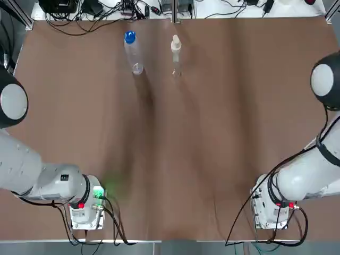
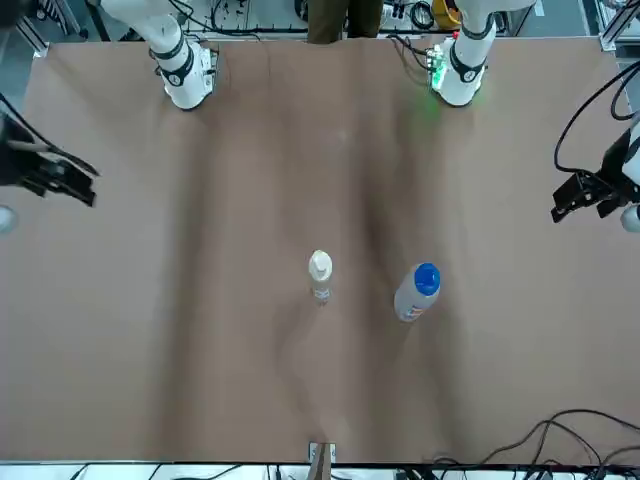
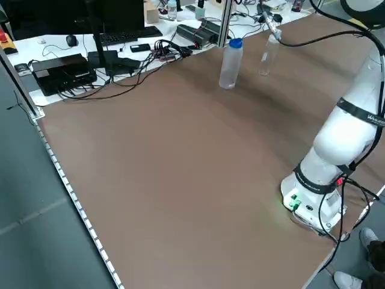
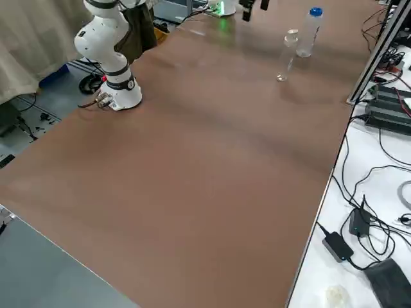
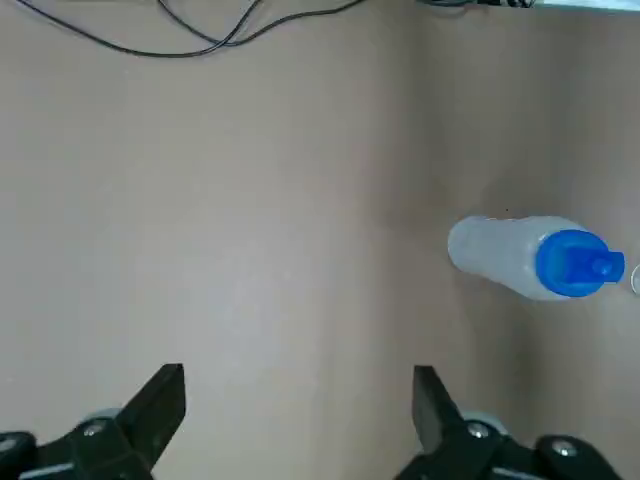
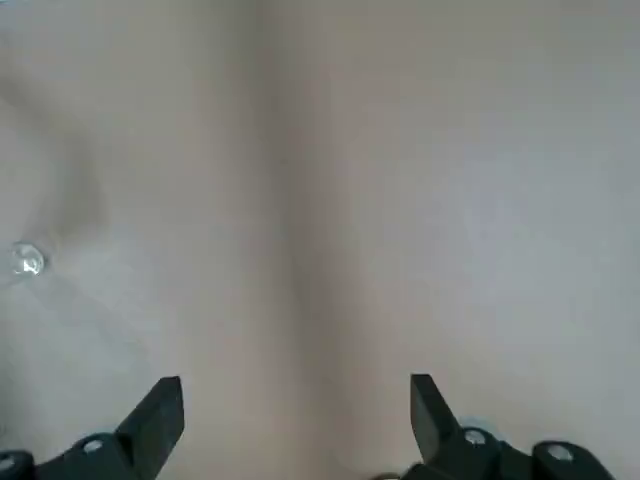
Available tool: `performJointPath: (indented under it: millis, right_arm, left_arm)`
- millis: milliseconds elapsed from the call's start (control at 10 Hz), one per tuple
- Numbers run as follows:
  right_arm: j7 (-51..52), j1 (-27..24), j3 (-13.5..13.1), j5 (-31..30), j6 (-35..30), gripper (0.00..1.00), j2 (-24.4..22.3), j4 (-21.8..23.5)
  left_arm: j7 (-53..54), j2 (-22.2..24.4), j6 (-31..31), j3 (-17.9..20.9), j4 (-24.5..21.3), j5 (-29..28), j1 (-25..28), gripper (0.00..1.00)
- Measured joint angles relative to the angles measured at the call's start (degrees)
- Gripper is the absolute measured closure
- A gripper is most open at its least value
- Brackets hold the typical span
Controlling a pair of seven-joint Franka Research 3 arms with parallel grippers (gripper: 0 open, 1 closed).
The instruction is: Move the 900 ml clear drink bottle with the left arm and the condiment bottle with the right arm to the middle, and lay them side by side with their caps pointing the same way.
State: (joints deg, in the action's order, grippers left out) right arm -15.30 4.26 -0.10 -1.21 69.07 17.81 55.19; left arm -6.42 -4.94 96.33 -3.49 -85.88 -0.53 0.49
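Two bottles stand upright near the far edge of the bench [image 1: 212, 133], close together but not touching. Left to right in the overhead view:

- **Left tool** [image 5: 298, 378]: at the bench's left side, fingers spread wide and holding nothing, well apart from its bottle.
- **Clear drink bottle** [image 1: 134, 53]: blue cap.
- **Condiment bottle** [image 1: 176, 54]: slimmer, pale cap.
- **Right tool** [image 6: 295, 385]: at the right side, likewise spread and empty.

By this layout the task appears to be at its start. Neither bottle is grasped, and each has yet to be reached, carried to the middle and laid down beside the other with the caps pointing the same way.
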Motion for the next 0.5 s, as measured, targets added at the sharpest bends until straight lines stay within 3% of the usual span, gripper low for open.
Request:
performJointPath:
  millis: [100, 400, 500]
  right_arm:
    - [0.30, -2.00, 0.71, 0.15, 1.64, 0.00, -3.66, 4.99]
    - [5.25, -5.34, 2.09, 0.19, 8.93, 0.00, -19.30, 26.85]
    - [5.89, -6.43, 2.46, 0.20, 9.81, 0.00, -21.88, 30.94]
  left_arm:
    - [-0.05, -0.24, 0.00, -0.02, -0.02, 0.00, -0.11, 0.00]
    - [-0.19, -1.13, 0.00, -0.04, -0.04, 0.00, -0.48, 0.00]
    - [-0.08, -1.23, 0.00, -0.04, -0.04, 0.00, -0.43, 0.00]
